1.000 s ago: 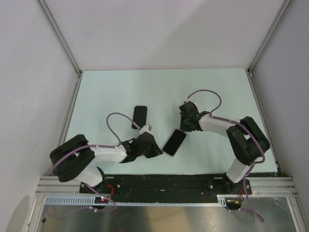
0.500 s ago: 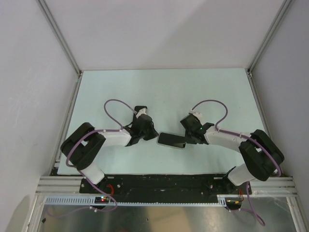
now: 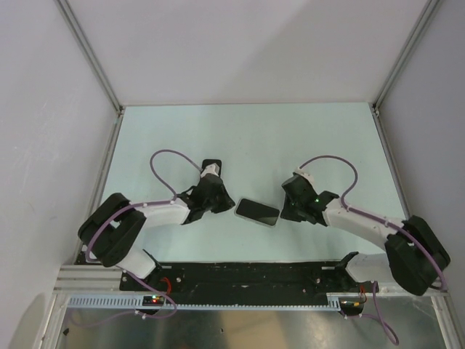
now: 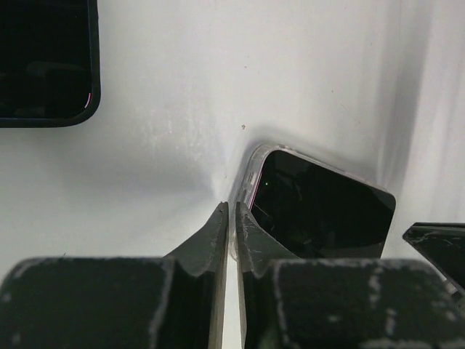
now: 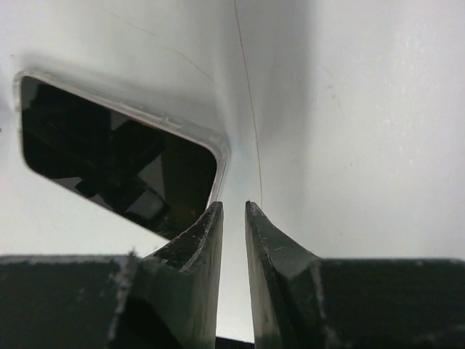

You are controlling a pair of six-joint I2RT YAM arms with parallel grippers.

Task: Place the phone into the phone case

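Top external view: the phone (image 3: pixel 257 211) lay flat and glass-up on the pale table (image 3: pixel 290 138), near its front edge, between my two arms. My left gripper (image 3: pixel 227 205) sat low at the phone's left end and my right gripper (image 3: pixel 288 211) low at its right end. Another black phone lay behind my left wrist, partly hidden by it and apart from the phone.

Left wrist view: my left gripper (image 4: pixel 231 207) was all but closed, with only a thin slit of table showing between the fingers (image 4: pixel 207 236) and nothing in it. The tips rested at the phone's (image 4: pixel 320 207) near corner; I could not tell whether they touched it. The other phone showed at the upper left, well apart from the phone. A dark finger of my other gripper edged in at the right.

Right wrist view: my right gripper (image 5: pixel 234 207) stood a little way open, a narrow strip of table between the fingers, gripping nothing. The phone (image 5: pixel 116 163) lay just left of the tips, its pale rim beside my left finger (image 5: pixel 196 240), the screen mirroring the gripper.
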